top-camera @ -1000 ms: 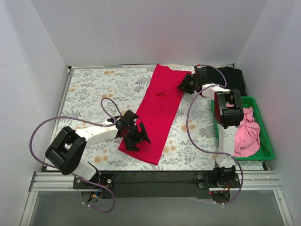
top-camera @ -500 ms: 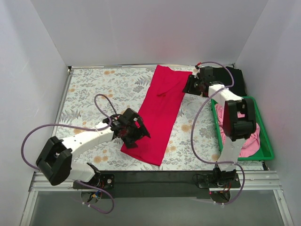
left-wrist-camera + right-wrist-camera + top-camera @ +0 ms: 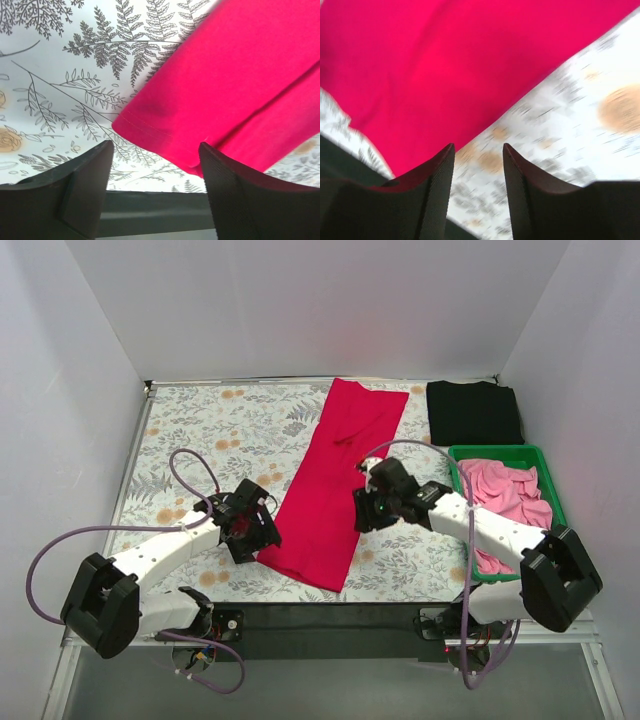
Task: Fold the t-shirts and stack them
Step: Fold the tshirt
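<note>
The right gripper (image 3: 360, 513) swung back from the far corner of the red shirt (image 3: 335, 475), beside the black shirt (image 3: 473, 412), until the red shirt's right edge lay just left of it. The left gripper (image 3: 257, 537) slid off the near-left corner, which ended just ahead of it.

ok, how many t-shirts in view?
3 visible: crimson red cloth shirt spread mid-table; folded black cloth shirt at the far right corner; crumpled pink cloth in the green plastic bin, possibly several shirts.
</note>
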